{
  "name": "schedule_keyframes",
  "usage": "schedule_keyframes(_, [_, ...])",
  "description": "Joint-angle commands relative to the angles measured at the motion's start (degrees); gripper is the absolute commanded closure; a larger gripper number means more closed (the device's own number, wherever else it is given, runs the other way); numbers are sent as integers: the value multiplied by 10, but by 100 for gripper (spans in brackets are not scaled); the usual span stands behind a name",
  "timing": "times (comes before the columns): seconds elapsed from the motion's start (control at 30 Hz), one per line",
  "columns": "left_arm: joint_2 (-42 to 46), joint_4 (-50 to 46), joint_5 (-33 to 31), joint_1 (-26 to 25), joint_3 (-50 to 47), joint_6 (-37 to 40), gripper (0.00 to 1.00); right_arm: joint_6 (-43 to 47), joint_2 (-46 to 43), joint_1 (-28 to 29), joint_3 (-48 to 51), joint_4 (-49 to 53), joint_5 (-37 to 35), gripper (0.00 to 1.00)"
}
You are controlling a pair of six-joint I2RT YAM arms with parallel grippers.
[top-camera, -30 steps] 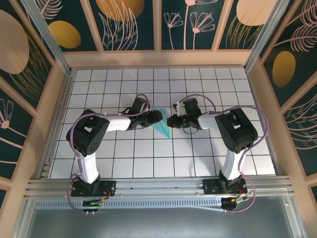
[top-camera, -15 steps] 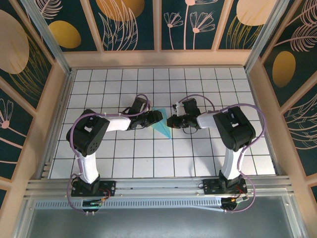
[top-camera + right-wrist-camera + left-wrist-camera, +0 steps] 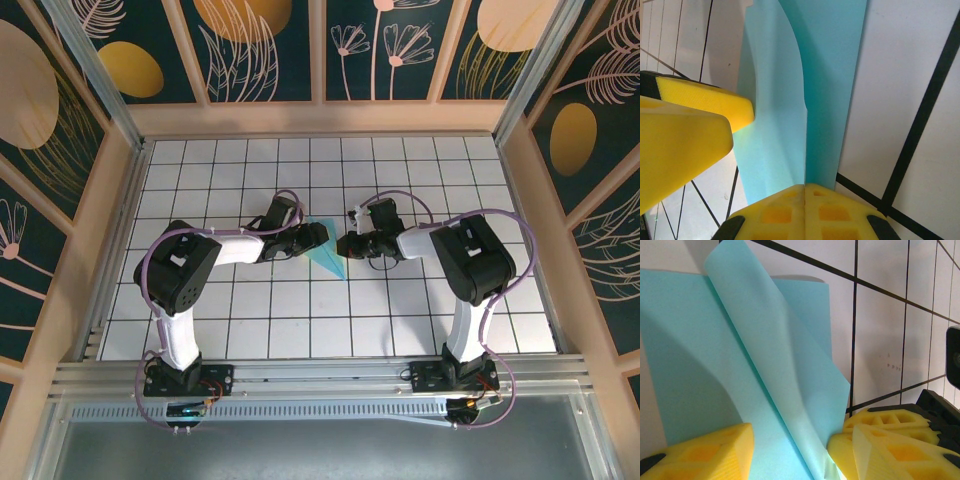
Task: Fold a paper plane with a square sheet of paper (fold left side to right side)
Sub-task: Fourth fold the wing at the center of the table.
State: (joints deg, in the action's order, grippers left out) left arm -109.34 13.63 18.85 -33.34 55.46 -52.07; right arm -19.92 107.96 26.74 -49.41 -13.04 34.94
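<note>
Gaping left claw (image 3: 791,440) straddles paper plane (image 3: 715,365); right claw (image 3: 805,189) pinches it.

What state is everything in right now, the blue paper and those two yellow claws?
blue paper, partly folded, one long flap curling up, not pressed flat.
left gripper, open, one finger on each side of the raised flap.
right gripper, shut on the blue paper at the fold.
</note>
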Motion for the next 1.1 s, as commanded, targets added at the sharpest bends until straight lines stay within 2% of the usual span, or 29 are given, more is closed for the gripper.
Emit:
schedule_keyframes(0.0, [-7, -44, -22, 0, -1, 13, 45, 4, 10, 3, 4, 20, -23, 100])
schedule_keyframes(0.43, [-17, -43, -22, 0, -1, 12, 45, -16, -34, 4, 19, -13, 22, 100])
schedule_keyframes(1.07, [-16, -45, -23, 0, -1, 12, 45, -8, -20, 4, 5, 9, -18, 100])
